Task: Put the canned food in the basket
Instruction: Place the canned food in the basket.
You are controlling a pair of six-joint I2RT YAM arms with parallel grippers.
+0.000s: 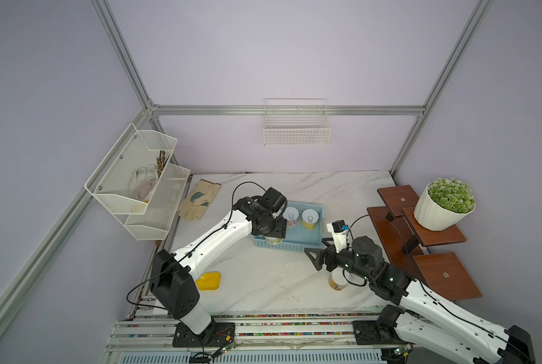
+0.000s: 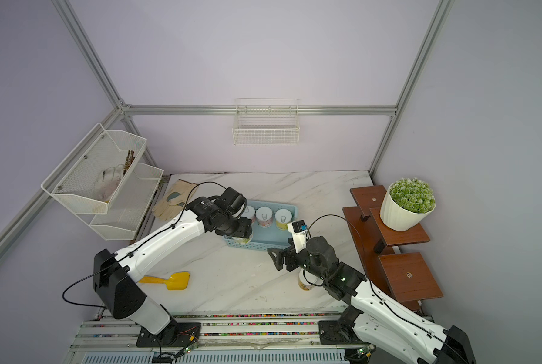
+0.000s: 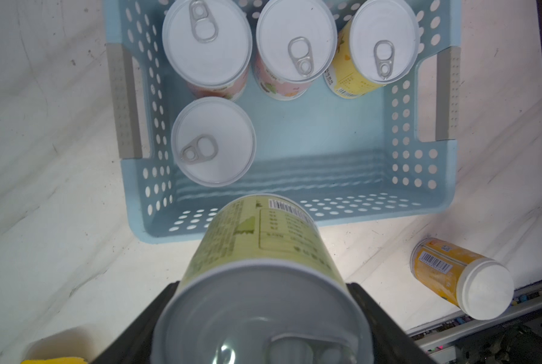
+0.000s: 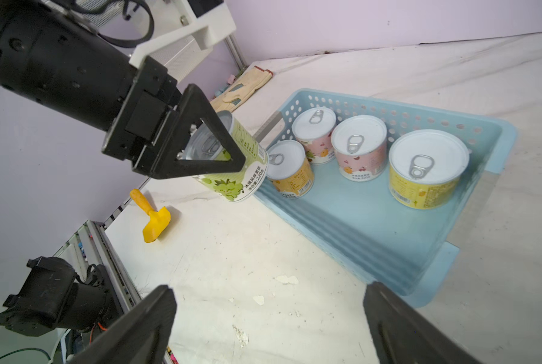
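Note:
My left gripper (image 1: 272, 236) is shut on a green-labelled can (image 4: 241, 170), held tilted above the near left corner of the light blue basket (image 1: 294, 244). In the left wrist view the can (image 3: 263, 239) fills the space between the black fingers (image 3: 156, 315). Several cans with pull rings stand upright inside the basket (image 3: 357, 205), such as a yellow one (image 4: 427, 170) and a pink one (image 4: 357, 148). Another can (image 1: 338, 281), orange-yellow with a plain white top (image 3: 452, 274), stands on the table under my right arm. My right gripper (image 1: 318, 252) hangs open and empty over bare table in front of the basket (image 4: 268, 293).
A yellow scoop (image 1: 209, 281) lies by the left arm's base. Work gloves (image 1: 198, 200) lie at the back left under a white mesh rack (image 1: 137, 182). A brown stepped shelf (image 1: 446, 274) with a potted plant (image 1: 439, 211) lines the right side. A wire basket (image 1: 296, 132) hangs on the back wall.

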